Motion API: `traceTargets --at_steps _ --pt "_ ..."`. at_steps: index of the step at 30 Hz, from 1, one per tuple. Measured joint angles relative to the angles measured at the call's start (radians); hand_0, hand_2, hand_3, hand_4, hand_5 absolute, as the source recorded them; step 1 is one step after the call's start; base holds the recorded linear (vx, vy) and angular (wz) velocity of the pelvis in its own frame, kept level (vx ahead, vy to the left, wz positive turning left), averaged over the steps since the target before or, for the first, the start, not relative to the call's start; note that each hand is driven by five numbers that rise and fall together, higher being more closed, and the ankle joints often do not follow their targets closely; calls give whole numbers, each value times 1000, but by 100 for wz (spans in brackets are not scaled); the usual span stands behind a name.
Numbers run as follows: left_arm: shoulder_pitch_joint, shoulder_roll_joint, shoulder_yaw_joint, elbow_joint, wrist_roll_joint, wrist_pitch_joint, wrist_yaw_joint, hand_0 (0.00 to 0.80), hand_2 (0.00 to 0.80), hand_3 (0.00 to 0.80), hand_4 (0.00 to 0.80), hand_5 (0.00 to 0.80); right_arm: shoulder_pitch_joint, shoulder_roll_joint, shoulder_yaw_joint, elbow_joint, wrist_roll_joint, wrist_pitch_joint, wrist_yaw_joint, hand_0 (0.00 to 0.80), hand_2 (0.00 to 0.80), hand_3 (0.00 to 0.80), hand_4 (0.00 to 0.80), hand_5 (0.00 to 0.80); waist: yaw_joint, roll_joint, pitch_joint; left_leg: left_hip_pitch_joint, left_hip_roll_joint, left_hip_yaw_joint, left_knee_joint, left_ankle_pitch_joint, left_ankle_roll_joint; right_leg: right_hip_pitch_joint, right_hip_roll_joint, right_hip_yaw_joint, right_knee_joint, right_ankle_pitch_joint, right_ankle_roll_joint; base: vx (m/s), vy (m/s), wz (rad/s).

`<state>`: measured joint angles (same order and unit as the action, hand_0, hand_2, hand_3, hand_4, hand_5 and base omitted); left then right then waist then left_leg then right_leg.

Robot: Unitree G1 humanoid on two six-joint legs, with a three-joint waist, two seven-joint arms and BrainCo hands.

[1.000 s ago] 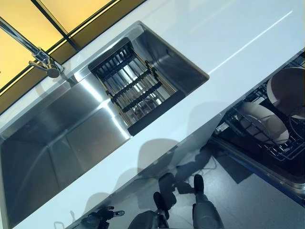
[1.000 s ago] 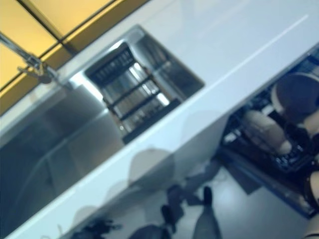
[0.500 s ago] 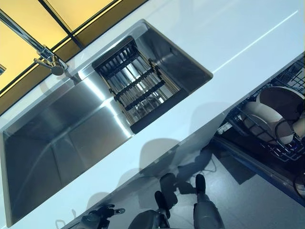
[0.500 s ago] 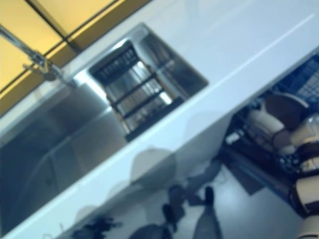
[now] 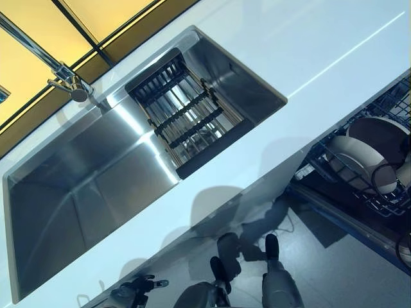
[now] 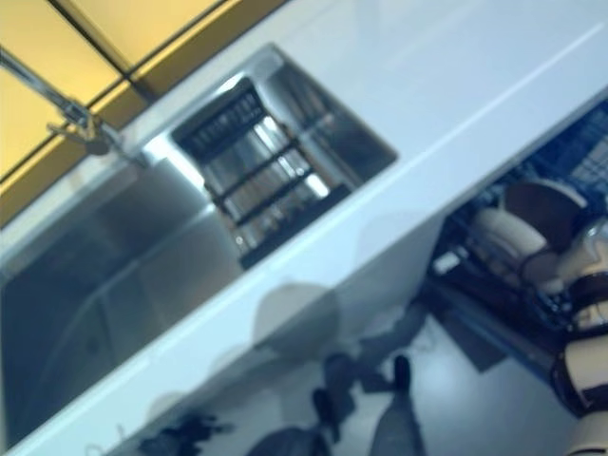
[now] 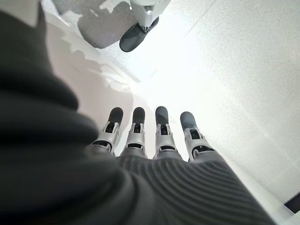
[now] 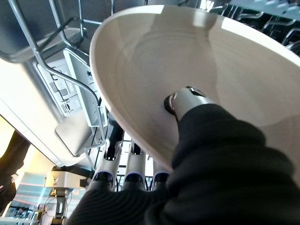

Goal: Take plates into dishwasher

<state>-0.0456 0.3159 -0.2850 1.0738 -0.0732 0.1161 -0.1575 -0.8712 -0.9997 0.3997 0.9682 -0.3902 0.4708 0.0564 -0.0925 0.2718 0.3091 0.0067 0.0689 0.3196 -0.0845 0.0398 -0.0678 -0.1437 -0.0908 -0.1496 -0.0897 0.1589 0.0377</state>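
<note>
**Plate going into rack**

Head views: plates (image 5: 359, 163) standing in dishwasher rack (image 5: 385, 205), beside tabletop (image 5: 308, 64).
Left wrist: left hand (image 7: 154, 136) straight-fingered, empty, hanging idle.
Right wrist: right hand (image 8: 185, 105) pinching plate (image 8: 197, 61), thumb inside, fingers beneath, for slotting upright between tines.

I'm looking at a kitchen: a white glossy countertop (image 5: 321, 45) holds a sunken stainless steel sink (image 5: 96, 173) with a chrome tap (image 5: 64, 77) at ten o'clock, a black slatted drain rack (image 5: 186, 115) inside, and at three o'clock a wire dishwasher rack (image 5: 379, 192) with cream plates (image 5: 353, 163).
</note>
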Motion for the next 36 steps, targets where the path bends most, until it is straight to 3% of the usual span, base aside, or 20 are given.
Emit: traceTargets --at_steps 5,7,8,21,33,36 --pt "-4 0 0 -2 2 5 0 0 0 0 0 0 0 -4 -17 10 10 -11 28 800 800 800 800 800 0 0 0 0 0 -1 0 1 1 1 0 0 2 2 0 0 0 0" --pt "-6 0 0 -9 2 9 0 0 0 0 0 0 0 -11 -26 20 20 -13 45 615 615 615 615 615 0 0 0 0 0 -1 0 1 1 1 0 0 3 2 0 0 0 0" --pt "-7 -1 0 -9 2 14 0 0 0 0 0 0 0 -13 -32 22 28 -13 51 0 0 0 0 0 0 -1 0 0 0 -1 0 1 1 1 0 0 4 3 -1 0 0 0" --pt "-18 -1 1 -10 2 28 0 0 0 0 0 0 20 -10 -39 40 92 -29 108 0 0 0 0 0 0 -20 -6 8 -2 -1 0 5 2 9 -1 1 4 7 0 0 0 0" --pt "-23 2 1 -11 4 26 1 0 0 0 0 0 17 -42 -40 35 109 -21 118 0 0 0 0 0 -1 -76 -19 20 -2 -1 -1 5 2 21 0 2 4 8 0 0 0 0" --pt "-23 2 1 -11 4 26 1 0 0 0 0 0 17 -42 -40 35 109 -21 118 0 0 0 0 0 -1 -76 -19 20 -2 -1 -1 5 2 21 0 2 4 8 0 0 0 0"
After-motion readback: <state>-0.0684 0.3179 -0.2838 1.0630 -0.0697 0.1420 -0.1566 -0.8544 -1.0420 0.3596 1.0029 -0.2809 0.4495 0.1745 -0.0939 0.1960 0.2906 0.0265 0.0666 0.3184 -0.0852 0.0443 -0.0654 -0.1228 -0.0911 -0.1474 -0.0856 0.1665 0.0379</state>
